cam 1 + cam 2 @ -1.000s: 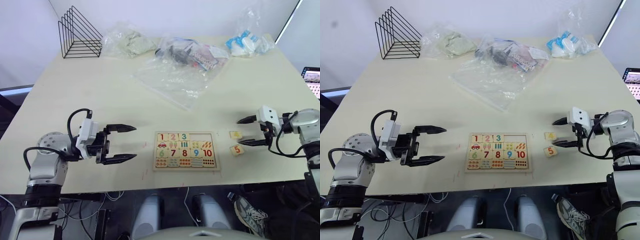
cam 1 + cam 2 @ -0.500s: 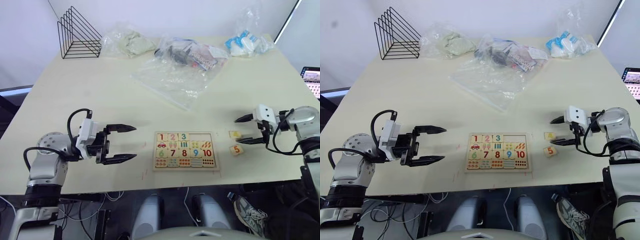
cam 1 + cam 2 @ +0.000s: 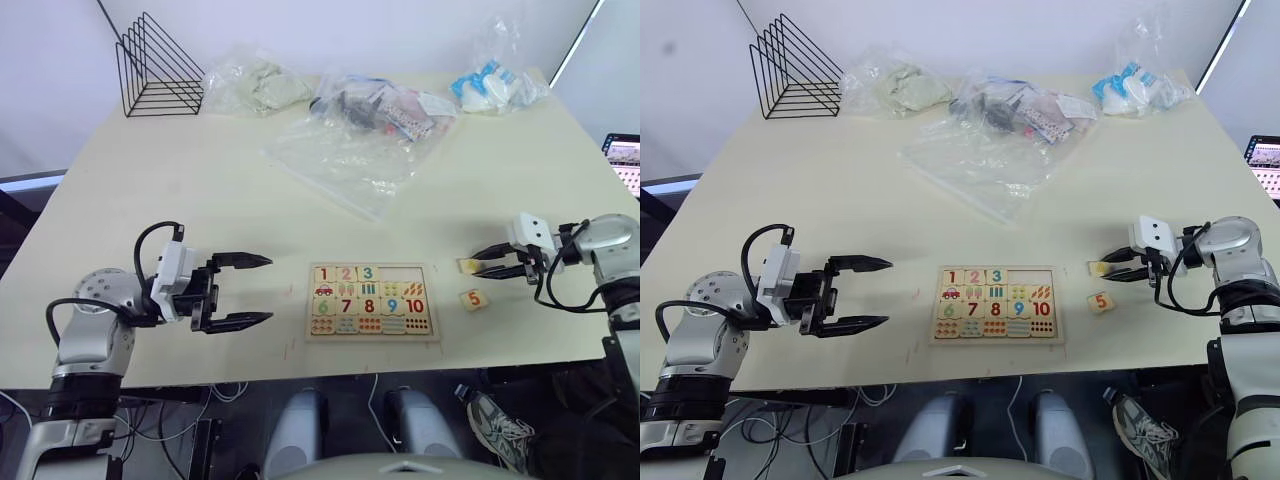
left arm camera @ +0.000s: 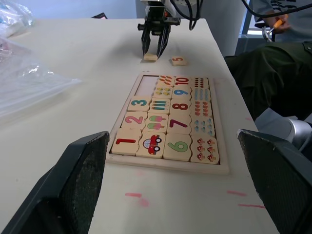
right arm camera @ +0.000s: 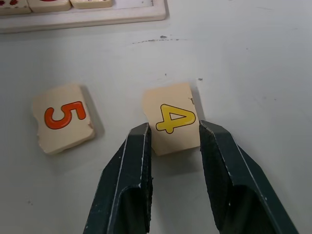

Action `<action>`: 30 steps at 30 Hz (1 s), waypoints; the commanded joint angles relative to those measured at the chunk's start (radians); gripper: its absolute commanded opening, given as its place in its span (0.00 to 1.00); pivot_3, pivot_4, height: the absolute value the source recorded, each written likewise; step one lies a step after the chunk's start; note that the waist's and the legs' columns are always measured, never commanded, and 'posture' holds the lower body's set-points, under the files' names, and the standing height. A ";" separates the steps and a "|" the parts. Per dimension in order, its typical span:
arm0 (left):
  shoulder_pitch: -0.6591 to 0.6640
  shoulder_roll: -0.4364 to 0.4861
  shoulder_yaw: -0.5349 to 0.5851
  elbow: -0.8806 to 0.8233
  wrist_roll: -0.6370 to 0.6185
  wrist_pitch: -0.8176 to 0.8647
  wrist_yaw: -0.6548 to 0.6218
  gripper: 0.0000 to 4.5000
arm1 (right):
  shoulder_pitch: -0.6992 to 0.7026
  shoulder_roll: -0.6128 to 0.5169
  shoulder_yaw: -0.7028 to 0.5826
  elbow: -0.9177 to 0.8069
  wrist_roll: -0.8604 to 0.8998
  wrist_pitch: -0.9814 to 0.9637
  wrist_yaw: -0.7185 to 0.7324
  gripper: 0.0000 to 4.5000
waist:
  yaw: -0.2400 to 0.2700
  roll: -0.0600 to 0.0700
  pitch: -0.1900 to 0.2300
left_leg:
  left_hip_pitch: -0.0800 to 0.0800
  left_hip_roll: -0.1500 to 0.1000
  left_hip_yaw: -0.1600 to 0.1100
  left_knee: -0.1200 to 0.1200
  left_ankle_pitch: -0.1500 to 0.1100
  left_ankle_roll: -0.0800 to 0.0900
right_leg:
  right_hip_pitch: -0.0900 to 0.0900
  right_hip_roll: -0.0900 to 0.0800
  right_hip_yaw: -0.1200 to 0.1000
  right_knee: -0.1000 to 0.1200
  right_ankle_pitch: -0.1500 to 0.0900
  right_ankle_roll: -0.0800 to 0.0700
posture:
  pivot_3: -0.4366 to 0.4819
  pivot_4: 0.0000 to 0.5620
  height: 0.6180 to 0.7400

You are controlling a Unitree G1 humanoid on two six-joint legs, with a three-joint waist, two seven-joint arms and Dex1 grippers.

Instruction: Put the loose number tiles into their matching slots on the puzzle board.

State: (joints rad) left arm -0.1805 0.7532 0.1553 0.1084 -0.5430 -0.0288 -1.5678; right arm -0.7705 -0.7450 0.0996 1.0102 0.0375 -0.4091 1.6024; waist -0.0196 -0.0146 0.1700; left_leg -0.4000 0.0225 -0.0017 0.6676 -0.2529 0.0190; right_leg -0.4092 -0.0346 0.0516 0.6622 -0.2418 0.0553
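The puzzle board (image 3: 373,301) lies flat near the front edge of the bench (image 3: 200,190), between the two arms. Its top row holds tiles 1, 2 and 3, and the two recesses (image 4: 146,86) at the right end of that row are bare. The rows below carry counting pictures, the numbers 6 to 10 and dot tiles.

Two loose number tiles lie on the bench just off the right side of the board. The 4 tile (image 5: 172,118), with a yellow digit, sits level with the board's top row. The 5 tile (image 5: 63,118), with an orange digit, lies near it, closer to the front edge, and the two do not touch.

The right end effector (image 5: 173,135) is down at the 4 tile with its two black fingers (image 5: 135,161) narrowed around it, one at each side edge. In the right wrist view the fingers sit right against the tile's edges, but whether they actually press it cannot be told. The tile rests flat on the bench.

The left end effector (image 3: 243,290) hovers over the bench to the left of the board, well apart from it, its fingers spread wide and holding nothing.

Along the far side of the bench stand a black wire rack (image 3: 158,68) and several clear plastic bags (image 3: 345,150).
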 commanded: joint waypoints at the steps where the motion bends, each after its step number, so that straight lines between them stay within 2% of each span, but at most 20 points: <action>1: 0.002 0.013 0.018 -0.022 -0.014 -0.012 -0.009 1.00 | 0.036 -0.036 -0.031 -0.178 0.041 0.110 -0.017 0.19 | 0.000 0.000 0.000 | 0.000 0.000 0.000 0.000 0.000 0.000 | 0.000 0.000 0.000 0.000 0.000 0.000 | 0.48 0.27 1.00; 7: -0.010 0.007 0.012 -0.005 -0.010 -0.020 -0.010 1.00 | 0.154 -0.075 -0.027 -0.661 0.058 0.506 -0.148 0.19 | 0.002 0.001 0.000 | 0.000 0.000 -0.001 0.000 0.000 0.000 | 0.000 0.000 0.000 0.000 0.000 0.000 | 0.48 0.27 1.00; 13: -0.022 0.006 0.004 0.002 -0.011 -0.021 -0.020 1.00 | 0.179 -0.085 0.019 -0.975 0.032 0.812 -0.264 0.19 | 0.005 0.001 0.001 | -0.001 0.000 -0.002 0.000 0.000 0.000 | 0.000 0.000 -0.001 0.000 0.000 0.000 | 0.48 0.27 1.00; 20: -0.025 0.008 0.001 0.001 -0.011 -0.018 -0.022 1.00 | 0.120 -0.092 0.151 -1.171 -0.022 1.056 -0.314 0.19 | 0.005 0.001 0.001 | -0.001 0.000 -0.002 0.000 0.000 0.000 | -0.001 0.000 -0.001 0.000 0.000 0.000 | 0.48 0.27 1.00; 30: -0.025 0.012 0.003 0.008 -0.009 -0.018 -0.022 1.00 | -0.030 -0.064 0.346 -1.237 -0.064 1.249 -0.318 0.19 | 0.003 0.001 0.001 | -0.004 0.000 -0.002 0.001 0.000 0.000 | -0.004 0.000 -0.002 0.000 0.000 0.000 | 0.48 0.27 1.00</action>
State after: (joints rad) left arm -0.1976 0.7529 0.1469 0.1250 -0.5427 -0.0363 -1.5744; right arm -0.7664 -0.8135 0.4341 -0.1911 -0.0154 0.8116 1.2911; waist -0.0163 -0.0137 0.1706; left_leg -0.4039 0.0223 -0.0038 0.6681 -0.2529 0.0191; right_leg -0.4132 -0.0344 0.0498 0.6620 -0.2420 0.0554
